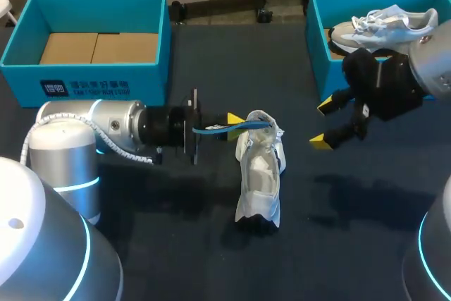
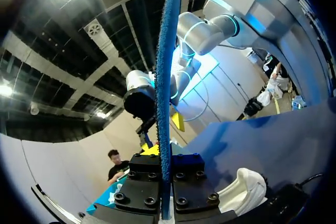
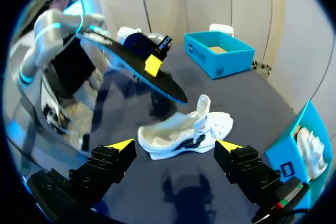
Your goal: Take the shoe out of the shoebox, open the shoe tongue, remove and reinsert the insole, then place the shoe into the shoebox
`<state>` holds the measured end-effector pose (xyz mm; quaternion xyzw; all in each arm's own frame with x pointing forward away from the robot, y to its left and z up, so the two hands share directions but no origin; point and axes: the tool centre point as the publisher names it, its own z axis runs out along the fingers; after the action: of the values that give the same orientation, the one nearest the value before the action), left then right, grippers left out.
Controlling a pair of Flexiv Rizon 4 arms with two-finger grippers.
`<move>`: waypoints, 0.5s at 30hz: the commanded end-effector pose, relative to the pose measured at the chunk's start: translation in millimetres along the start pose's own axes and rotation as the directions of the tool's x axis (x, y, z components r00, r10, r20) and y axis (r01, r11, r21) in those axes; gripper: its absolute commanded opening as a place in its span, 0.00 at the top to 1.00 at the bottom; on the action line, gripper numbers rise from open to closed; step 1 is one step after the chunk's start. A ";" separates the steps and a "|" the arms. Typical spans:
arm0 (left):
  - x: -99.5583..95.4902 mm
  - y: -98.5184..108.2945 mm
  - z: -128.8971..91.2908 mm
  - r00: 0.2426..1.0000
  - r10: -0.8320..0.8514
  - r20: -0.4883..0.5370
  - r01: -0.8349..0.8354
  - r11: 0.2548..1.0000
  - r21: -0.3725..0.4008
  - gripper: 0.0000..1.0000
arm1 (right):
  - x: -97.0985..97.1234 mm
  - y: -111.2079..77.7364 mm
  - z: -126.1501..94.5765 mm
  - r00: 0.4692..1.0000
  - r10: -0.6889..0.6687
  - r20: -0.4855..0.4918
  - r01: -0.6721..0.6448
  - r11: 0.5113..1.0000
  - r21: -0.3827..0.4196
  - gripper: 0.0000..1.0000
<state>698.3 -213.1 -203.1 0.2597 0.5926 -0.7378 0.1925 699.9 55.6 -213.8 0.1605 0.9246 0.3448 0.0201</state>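
**A bendy insole held tight, a soft shoe below**

The left end effector [image 1: 230, 123] pinches the thin blue fuzzy insole [image 2: 167, 77] near its middle. It looks light and floppy, so a hold there likely steadies it. The soft white cloth shoe [image 1: 259, 174] rests on the dark desk [image 1: 176, 244], just under the insole. The right end effector [image 1: 324, 123], beside the shoe, is spread wide and holds nothing.

A dark table [image 1: 183, 259] lay under everything. At its far left corner stood a teal box [image 1: 141, 82] with dark print on its front wall, and two flat brown cardboard sheets [image 1: 99, 48] lay side by side on its floor, touching. A pale grey sneaker [image 1: 384, 25] with loose white laces rested inside the other teal box [image 1: 317, 26] at the far right.
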 end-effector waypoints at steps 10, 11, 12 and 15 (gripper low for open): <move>11.5 -2.2 4.7 1.000 -0.004 0.018 0.004 1.000 -0.005 1.00 | 10.0 -0.4 26.5 0.961 -0.258 0.100 0.242 0.959 0.144 0.00; 11.5 -2.2 4.7 1.000 -0.004 0.018 0.004 1.000 -0.005 1.00 | 10.0 -0.4 26.5 0.961 -0.258 0.100 0.242 0.959 0.144 0.00; 11.2 -2.7 5.1 1.000 -0.003 0.017 0.004 1.000 -0.005 1.00 | 10.0 -0.4 26.5 0.961 -0.258 0.100 0.242 0.959 0.144 0.00; 9.9 -2.6 5.1 1.000 -0.001 0.017 0.002 1.000 -0.006 1.00 | 10.0 -0.4 26.5 0.961 -0.258 0.100 0.242 0.959 0.144 0.00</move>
<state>689.8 -216.8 -207.4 0.2535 0.5919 -0.7397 0.1959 693.4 74.0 -232.1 0.0631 0.9550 0.2693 0.1073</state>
